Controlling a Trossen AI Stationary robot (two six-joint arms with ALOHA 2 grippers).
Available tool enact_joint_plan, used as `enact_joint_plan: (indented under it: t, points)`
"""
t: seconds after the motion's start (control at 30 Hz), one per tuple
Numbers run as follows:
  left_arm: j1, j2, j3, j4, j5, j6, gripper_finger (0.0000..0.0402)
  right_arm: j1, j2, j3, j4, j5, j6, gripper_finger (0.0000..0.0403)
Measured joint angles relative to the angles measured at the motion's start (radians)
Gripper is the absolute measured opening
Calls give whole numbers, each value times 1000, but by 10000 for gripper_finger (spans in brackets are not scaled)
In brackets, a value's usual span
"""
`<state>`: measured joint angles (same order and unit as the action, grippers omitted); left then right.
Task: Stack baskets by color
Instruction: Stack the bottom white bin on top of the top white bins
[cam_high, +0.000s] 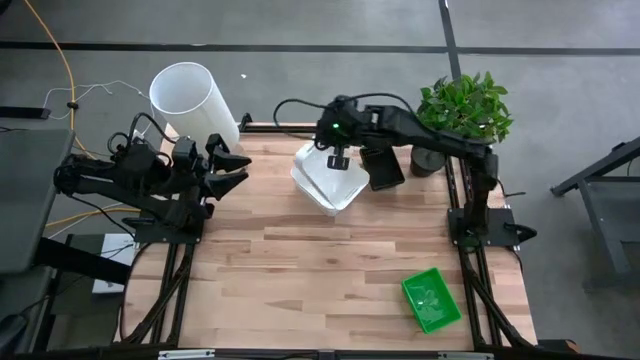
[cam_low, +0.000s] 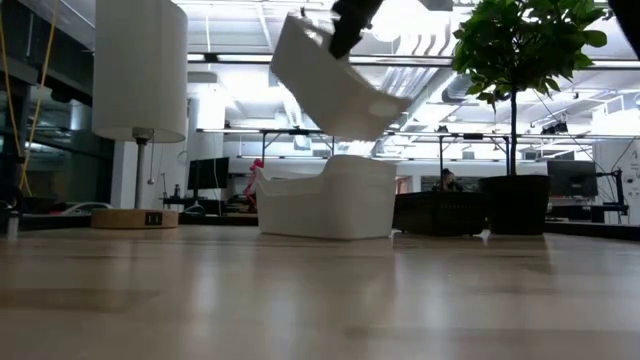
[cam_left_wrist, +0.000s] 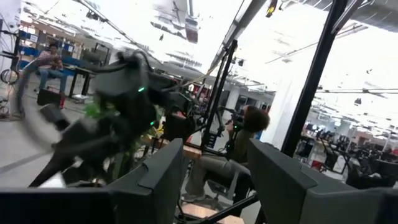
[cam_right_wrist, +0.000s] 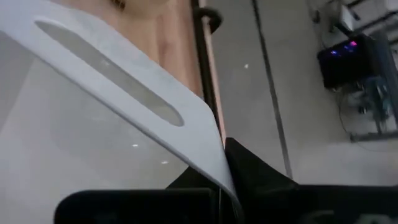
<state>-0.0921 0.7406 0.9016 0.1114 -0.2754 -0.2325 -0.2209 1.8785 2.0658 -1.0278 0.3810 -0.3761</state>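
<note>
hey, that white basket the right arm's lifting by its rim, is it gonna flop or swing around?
Probably stiff: the white basket keeps its shape though the right pincer pinches only its rim. It hangs tilted, so it may swing. Seemingly light, and the smooth plastic might slip.

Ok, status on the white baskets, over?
Right gripper shut on lifted white basket, tilted above second white basket. Left gripper open, waiting at table's left. Black basket sits beside.
</note>
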Motion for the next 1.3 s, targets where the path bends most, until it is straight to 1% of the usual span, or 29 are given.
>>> enact_joint_plan:
  t: [0.07, 0.17, 0.27, 0.47, 0.63, 0.77, 1.13, 1.23, 1.3]
  points:
    - [0, 3, 0, -2, -1, 0, 170, -9, 33, 9, -3, -20, -49, 0]
    - [0, 1, 0, -1, -1, 0, 170, -22, 69, 9, -3, -52, -75, 0]
    - [0, 2, 0, -1, -1, 0, 170, -33, 96, 9, -2, -92, -71, 0]
    - [0, 2, 0, -2, -1, 0, 170, -48, 121, 9, -15, -103, -48, 0]
    - [0, 2, 0, -1, -1, 0, 170, -69, 128, -2, -44, -149, -11, 0]
    - [0, 2, 0, -1, -1, 0, 170, -77, 132, -2, -58, -150, 9, 0]
    - [0, 2, 0, -2, -1, 0, 170, -79, 132, -3, -61, -156, -6, 1]
    - [0, 2, 0, -2, -1, 0, 170, -79, 132, -3, -66, -156, -8, 15]
    - [0, 2, 0, -2, -1, 0, 170, -79, 132, -3, -73, -157, -9, 36]
